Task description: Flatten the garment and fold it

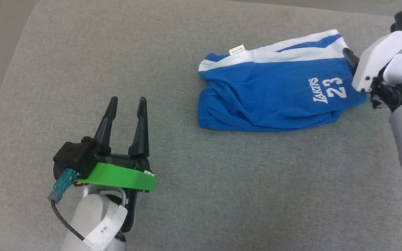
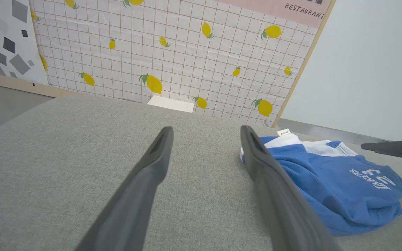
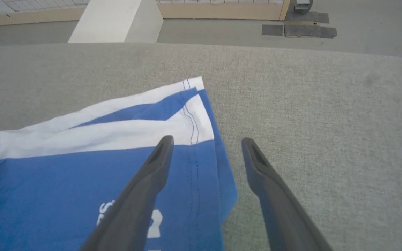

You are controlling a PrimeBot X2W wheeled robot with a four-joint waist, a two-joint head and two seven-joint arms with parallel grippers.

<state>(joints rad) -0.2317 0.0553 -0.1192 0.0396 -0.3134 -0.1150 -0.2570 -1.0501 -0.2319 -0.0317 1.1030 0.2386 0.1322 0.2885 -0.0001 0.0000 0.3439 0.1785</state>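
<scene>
Shorts (image 1: 274, 94) lie right of centre on the grey cushion (image 1: 222, 195), doubled leg over leg but rumpled, waistband end toward the left gripper (image 1: 127, 100). Right gripper (image 3: 207, 140) hangs spread over the leg-hem corner, one finger above fabric and one above bare cushion, holding nothing, probably lined up to pinch that hem. Left gripper is spread and empty too, well apart from the waistband, likely parked clear

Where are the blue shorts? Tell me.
In the head view the blue shorts lie right of centre on the grey cushion, their hem end at the right gripper, clear of the left gripper.
</scene>
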